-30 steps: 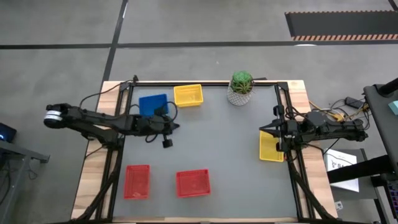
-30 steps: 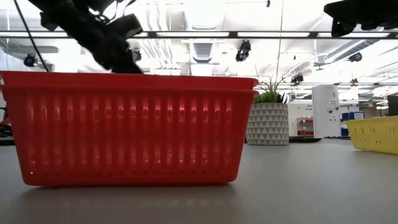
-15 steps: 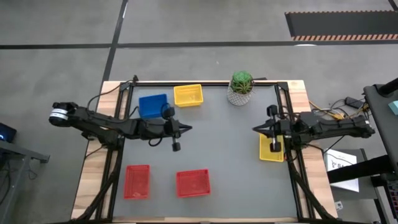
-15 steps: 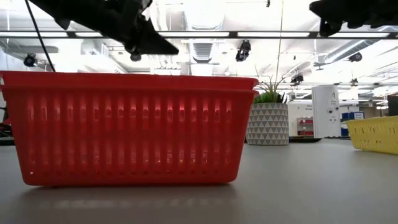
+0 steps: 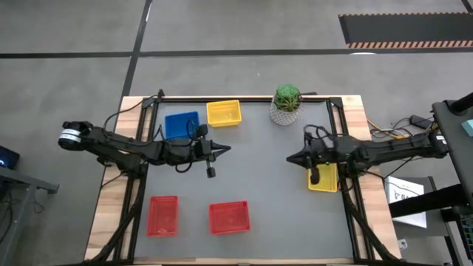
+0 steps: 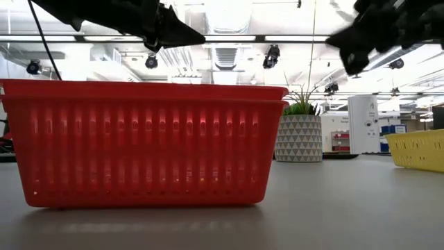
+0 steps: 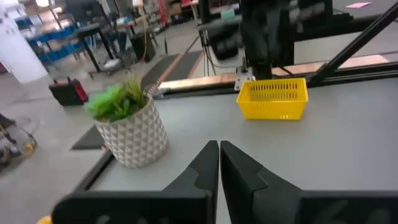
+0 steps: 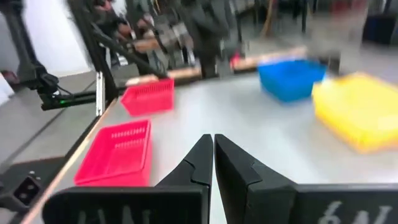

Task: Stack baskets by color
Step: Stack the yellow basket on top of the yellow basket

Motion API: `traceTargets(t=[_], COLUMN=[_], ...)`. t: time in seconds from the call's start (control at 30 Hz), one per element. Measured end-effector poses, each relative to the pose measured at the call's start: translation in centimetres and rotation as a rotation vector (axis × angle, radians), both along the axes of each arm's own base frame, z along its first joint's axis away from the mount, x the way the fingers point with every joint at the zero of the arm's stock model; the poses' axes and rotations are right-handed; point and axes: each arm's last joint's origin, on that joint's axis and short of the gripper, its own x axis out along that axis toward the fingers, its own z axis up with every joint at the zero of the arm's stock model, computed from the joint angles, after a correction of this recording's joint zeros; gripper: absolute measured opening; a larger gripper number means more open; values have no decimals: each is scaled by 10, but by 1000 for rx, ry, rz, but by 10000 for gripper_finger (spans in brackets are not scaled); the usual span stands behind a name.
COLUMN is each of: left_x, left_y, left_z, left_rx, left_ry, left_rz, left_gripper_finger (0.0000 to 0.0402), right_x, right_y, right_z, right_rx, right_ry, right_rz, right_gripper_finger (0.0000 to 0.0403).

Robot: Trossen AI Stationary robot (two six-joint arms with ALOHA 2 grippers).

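five basket sites are seen on the table — blue (image 5: 182, 124), yellow (image 5: 223, 113) and (image 5: 323, 179), red (image 5: 163, 215) and (image 5: 229, 217) — sorting unfinished; left gripper (image 5: 225, 148) and right gripper (image 5: 290, 158) are closed, empty.

A blue plastic mesh basket (image 5: 182, 124) sits at the table's far left, a yellow plastic mesh basket (image 5: 223, 113) just right of it, and a white-potted green plant (image 5: 286, 104) farther right along the far edge. Another yellow plastic mesh basket (image 5: 323, 176) lies at the right edge. Two red plastic mesh baskets (image 5: 163, 215) (image 5: 229, 217) lie apart near the front left
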Motion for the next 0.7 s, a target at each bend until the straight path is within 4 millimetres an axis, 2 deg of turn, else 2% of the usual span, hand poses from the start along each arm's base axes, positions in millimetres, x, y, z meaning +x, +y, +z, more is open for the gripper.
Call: traceTargets(t=[0.13, 0.33, 0.5, 0.57, 0.7], left_x=[1, 1, 1, 1, 0], left_y=[0, 0, 0, 0, 0], left_z=[5, 13, 12, 12, 13], left_rx=[93, 185, 185, 184, 182], left_ry=[-6, -45, -44, -46, -48], left_rz=[-12, -18, -18, -18, -18], left_gripper_finger=[0, 0, 0, 0, 0], right_x=[5, 18, 25, 24, 24], right_y=[0, 1, 2, 2, 2], right_z=[-5, 8, 22, 21, 26], right_rx=[189, 376, 434, 450, 500], right_ry=[126, 380, 670, 827, 1022], right_rz=[-51, -161, -281, -355, -494], right_gripper_finger=[9, 9, 9, 9, 10])
